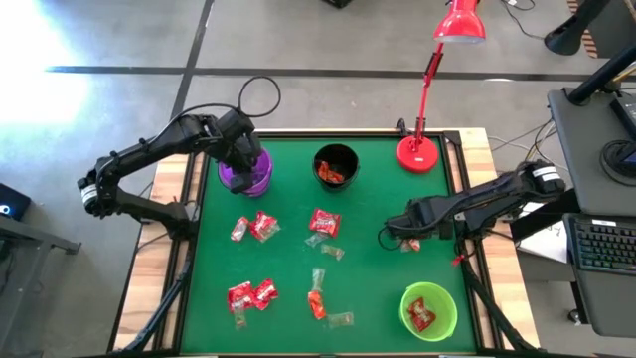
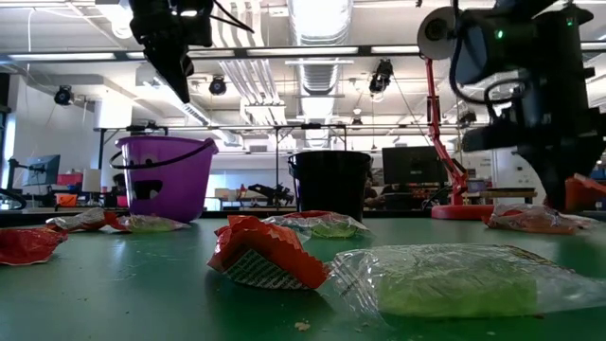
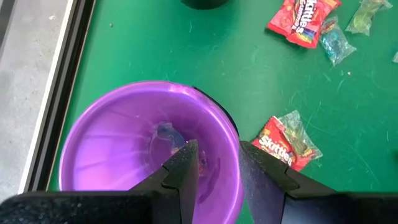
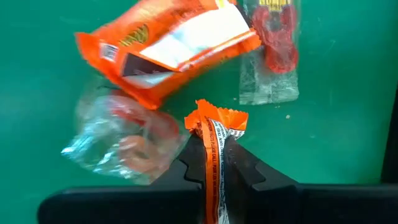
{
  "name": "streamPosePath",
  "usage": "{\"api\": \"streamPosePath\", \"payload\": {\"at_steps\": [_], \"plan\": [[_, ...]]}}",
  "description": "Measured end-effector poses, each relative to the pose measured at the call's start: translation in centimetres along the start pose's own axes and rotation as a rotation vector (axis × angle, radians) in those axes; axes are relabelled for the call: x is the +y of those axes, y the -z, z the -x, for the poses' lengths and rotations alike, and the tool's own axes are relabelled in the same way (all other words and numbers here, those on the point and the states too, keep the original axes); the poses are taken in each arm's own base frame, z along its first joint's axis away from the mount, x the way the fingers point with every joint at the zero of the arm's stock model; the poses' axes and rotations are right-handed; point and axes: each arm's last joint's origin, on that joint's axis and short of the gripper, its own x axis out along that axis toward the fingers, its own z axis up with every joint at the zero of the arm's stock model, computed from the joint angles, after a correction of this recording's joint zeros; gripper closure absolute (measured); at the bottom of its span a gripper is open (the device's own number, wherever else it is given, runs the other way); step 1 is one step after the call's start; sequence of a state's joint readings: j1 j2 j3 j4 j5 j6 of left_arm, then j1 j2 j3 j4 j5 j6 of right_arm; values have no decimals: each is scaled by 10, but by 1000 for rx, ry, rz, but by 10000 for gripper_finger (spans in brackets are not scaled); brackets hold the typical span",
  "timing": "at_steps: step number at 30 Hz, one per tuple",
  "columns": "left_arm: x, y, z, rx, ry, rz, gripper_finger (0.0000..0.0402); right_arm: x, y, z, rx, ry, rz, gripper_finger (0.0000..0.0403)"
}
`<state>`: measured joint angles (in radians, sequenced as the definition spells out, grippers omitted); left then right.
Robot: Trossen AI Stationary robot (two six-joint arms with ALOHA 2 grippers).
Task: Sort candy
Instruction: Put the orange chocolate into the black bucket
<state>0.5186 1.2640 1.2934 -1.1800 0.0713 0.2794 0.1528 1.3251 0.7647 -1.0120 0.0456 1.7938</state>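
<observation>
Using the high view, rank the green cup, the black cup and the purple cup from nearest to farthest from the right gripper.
From the right gripper, shut on an orange candy wrapper:
1. Green cup, near the table's front right corner.
2. Black cup, at the back middle; only slightly farther.
3. Purple cup, back left, under the left gripper.

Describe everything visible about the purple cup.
The purple cup is a glossy, slightly see-through plastic bucket with a round open mouth, a thin black handle and a black face printed on its side. It stands upright at the back left of the green table, left of the black cup. The left gripper hangs over its mouth, fingers apart and holding nothing. Something small and pale lies at its bottom.
</observation>
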Motion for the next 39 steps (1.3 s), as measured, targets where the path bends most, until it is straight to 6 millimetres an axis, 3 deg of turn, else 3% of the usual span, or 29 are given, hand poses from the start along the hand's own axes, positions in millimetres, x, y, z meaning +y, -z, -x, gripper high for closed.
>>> {"api": "streamPosePath", "payload": {"at_steps": [5,13,29,39], "plan": [[0,0,0,1,0,0,303,1,-4,22,-70,-183,-14,386],[0,-2,0,-16,-4,7,303,32,-22,66,-271,-439,46,385],[0,1,0,8,3,8,303,111,-109,122,-478,-438,340,385],[-2,5,1,42,13,18,303,156,-152,114,-434,-415,506,385]]}}
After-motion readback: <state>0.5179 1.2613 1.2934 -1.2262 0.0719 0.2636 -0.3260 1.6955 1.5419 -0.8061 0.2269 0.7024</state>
